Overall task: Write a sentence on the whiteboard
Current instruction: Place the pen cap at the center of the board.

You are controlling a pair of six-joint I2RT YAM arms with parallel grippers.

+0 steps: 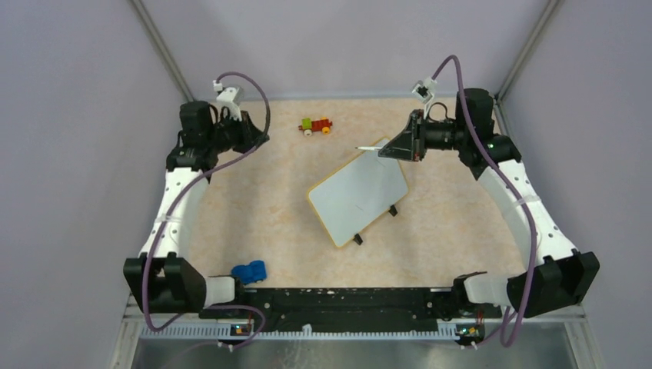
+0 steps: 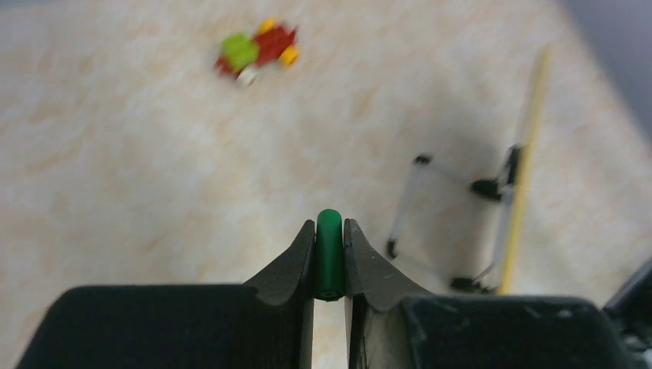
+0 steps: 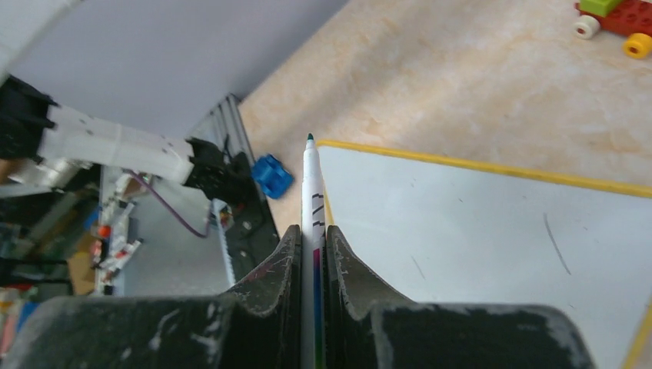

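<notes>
right claw (image 3: 313, 244) pinched the uncapped marker (image 3: 311, 181), tip by the far corner of the whiteboard (image 1: 358, 196), probably lined up to write | left claw (image 2: 330, 238), well left of whiteboard, pinched the cap (image 2: 329, 231) out of the way | no sentence yet

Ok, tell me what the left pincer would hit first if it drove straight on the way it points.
Probably bare tabletop: the left pincer, shut on a green cap, aims between the toy train and the whiteboard. Depth is unclear.
</notes>
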